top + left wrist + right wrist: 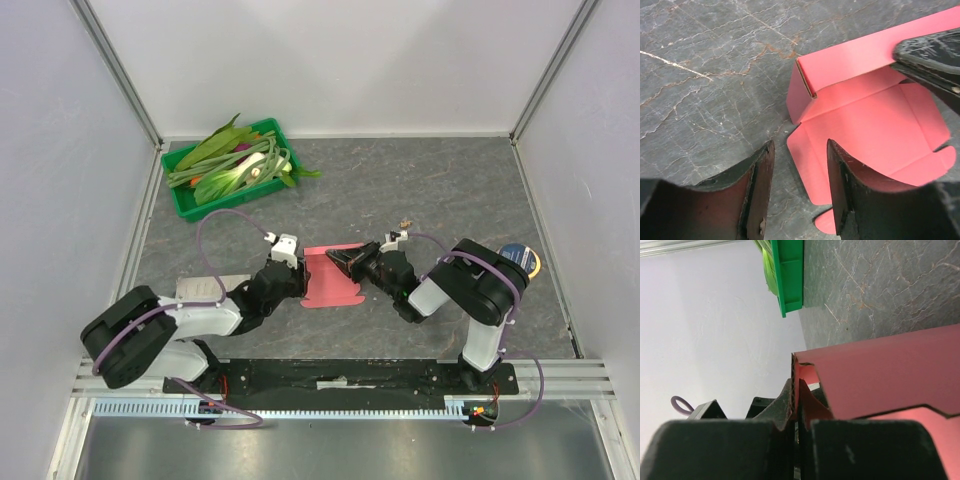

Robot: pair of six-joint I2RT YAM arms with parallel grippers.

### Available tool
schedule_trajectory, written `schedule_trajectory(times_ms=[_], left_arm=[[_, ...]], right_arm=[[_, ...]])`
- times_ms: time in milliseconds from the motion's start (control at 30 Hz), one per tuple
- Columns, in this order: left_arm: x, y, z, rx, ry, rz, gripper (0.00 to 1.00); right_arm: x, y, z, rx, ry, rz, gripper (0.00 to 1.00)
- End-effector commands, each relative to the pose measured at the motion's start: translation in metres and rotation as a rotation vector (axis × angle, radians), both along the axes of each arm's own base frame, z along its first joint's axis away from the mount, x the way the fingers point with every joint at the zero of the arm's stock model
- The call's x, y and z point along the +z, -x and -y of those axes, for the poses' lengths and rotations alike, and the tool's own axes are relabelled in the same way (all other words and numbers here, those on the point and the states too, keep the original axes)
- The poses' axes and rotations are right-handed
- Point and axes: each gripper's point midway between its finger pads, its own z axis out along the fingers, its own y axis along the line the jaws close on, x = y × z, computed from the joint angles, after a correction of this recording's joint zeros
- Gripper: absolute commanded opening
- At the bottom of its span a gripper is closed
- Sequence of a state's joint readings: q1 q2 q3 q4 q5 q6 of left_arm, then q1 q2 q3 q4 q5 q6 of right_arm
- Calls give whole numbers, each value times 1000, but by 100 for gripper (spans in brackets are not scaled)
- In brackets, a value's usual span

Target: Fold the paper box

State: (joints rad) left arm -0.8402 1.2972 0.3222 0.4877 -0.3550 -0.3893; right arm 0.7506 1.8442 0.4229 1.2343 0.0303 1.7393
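The pink-red paper box [332,283] lies partly flat on the grey table between the two arms, one side wall [850,62] folded upright. My right gripper [345,260] is shut on that raised wall, and the cardboard edge [799,375] shows pinched between its fingers. In the left wrist view the right gripper's dark fingers [935,55] come in over the wall at the upper right. My left gripper [800,150] is open at the box's left edge. Its right finger [840,185] sits over a bottom flap, its left finger [762,190] over bare table, and nothing is held between them.
A green tray [183,200] of long green vegetables stands at the back left, also showing as the green tray [790,275] in the right wrist view. A blue-and-black roll [522,260] lies by the right arm. A small brown scrap [406,219] lies behind the box. White walls enclose the table.
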Motion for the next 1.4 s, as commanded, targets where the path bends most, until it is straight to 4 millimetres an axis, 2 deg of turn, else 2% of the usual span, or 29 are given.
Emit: schedule_trajectory(times_ms=[0,100,133,233,333,367,433,533,567,600,700,733,767,800,833,867,900,967,1000,1033,1067,1100,1167,1200,1233,1267,1300,1333,1367], left_arm=[[9,-20,6,71,8,26,50],[14,-32,11,103,9,44,46],[8,-33,11,110,-13,32,46],[13,-39,11,127,-12,51,50],[9,-27,14,79,2,12,55],[17,-23,14,77,47,10,59],[11,-3,13,22,75,-39,62],[15,24,10,-46,121,-104,66],[9,34,5,-59,92,-148,67],[23,36,5,-70,123,-134,67],[37,45,0,-97,128,-137,66],[41,43,-5,-74,132,-124,66],[44,41,-8,-52,141,-122,64],[50,39,-10,-40,155,-108,63],[50,37,-12,-29,159,-106,62],[52,36,-10,-29,169,-103,61],[54,33,-7,-34,179,-93,62],[47,29,-6,-29,146,-113,62],[53,25,-2,-34,146,-102,61],[52,22,-1,-31,126,-104,61],[56,20,0,-39,114,-90,61],[69,14,5,-48,120,-64,61],[74,7,6,-70,65,-47,62],[91,-1,12,-70,66,-27,62],[94,-4,11,-64,45,-27,62],[88,-5,9,-70,-11,-53,63],[85,-7,7,-57,-30,-65,63],[80,-8,2,-33,-56,-75,63],[73,-6,-1,-24,-72,-99,56]], right_arm=[[4,-2,-2,5,34,18,0],[2,-2,-2,5,40,13,0],[3,-1,-2,7,40,15,0],[2,-1,-2,9,45,15,0],[0,0,-3,23,72,29,0],[1,-1,-3,27,77,38,4],[1,-1,-6,49,101,64,8],[2,1,-9,89,129,101,19],[6,1,-9,98,136,121,30],[3,1,-7,106,157,120,36],[5,3,0,136,216,156,56],[5,5,3,145,230,163,61],[17,9,2,182,248,226,69],[6,13,8,216,316,208,72],[8,13,9,233,362,226,75],[23,16,13,246,392,265,80],[13,20,24,285,498,286,81],[18,31,43,345,629,319,87],[12,24,65,366,805,383,88],[25,11,78,357,923,433,88],[28,8,94,353,1024,446,88],[17,8,119,361,1126,390,87],[30,-3,128,377,1189,440,85],[32,-7,136,371,1195,419,84],[47,-15,131,362,1184,451,82],[43,-17,129,388,1189,426,78],[59,-27,123,377,1181,442,75],[58,-31,123,379,1193,410,73],[46,-31,124,409,1206,346,70]])
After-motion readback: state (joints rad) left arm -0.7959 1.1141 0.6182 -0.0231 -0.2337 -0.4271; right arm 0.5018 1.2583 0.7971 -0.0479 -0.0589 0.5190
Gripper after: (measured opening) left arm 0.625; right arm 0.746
